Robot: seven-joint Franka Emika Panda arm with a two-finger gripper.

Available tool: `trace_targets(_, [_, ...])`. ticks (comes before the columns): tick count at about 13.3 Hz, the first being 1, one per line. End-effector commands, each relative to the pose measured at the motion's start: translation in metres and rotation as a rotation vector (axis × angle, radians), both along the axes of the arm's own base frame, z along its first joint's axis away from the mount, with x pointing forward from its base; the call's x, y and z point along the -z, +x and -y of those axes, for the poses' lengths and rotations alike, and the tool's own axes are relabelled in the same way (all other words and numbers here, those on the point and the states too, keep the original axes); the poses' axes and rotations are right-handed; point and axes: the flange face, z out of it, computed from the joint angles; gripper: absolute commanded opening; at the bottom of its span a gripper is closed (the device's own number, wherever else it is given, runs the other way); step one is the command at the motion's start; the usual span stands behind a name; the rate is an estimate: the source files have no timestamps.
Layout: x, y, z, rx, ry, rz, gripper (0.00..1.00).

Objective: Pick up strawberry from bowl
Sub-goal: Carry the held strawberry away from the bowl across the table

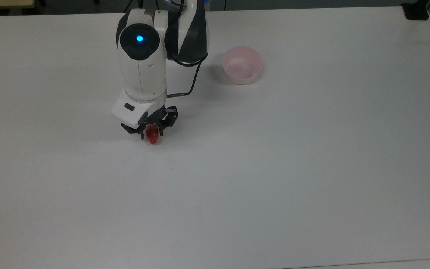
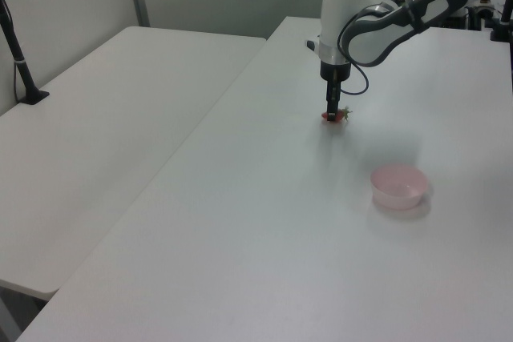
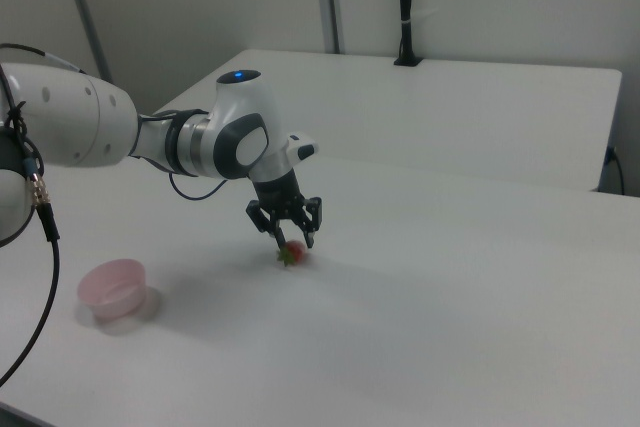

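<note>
I am looking at a wide white counter (image 1: 274, 179) taking up most of the top view. A second white counter (image 2: 104, 126) is standing just beside it on the left view's left, with a narrow seam running between them. A black post (image 2: 18, 54) is rising from a clamp at that second counter's far edge, and pale wall panels (image 3: 480, 2) are closing off the background.
</note>
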Motion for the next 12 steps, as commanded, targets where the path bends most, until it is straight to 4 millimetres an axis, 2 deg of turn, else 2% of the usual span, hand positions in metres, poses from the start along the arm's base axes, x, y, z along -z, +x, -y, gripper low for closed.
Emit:
trace_targets(1, [-0.075,-0.005,0.002,0.078,0.001,0.104,1.00])
trace_targets(2, [-0.129,-0.020,0.005,0.160,0.012,0.144,1.00])
trace_targets(3, [-0.170,-0.045,0.004,0.234,0.016,0.091,1.00])
trace_targets(4, [-0.203,-0.070,0.000,0.271,0.017,0.044,1.00])
trace_targets(5, [-0.223,-0.089,-0.003,0.280,0.017,0.000,1.00])
trace_targets(9, [-0.259,-0.120,-0.013,0.325,0.023,-0.034,1.00])
trace_targets(10, [-0.263,-0.124,-0.013,0.351,0.026,-0.040,1.00])
trace_targets(12, [-0.259,-0.123,-0.021,0.332,0.024,-0.051,1.00])
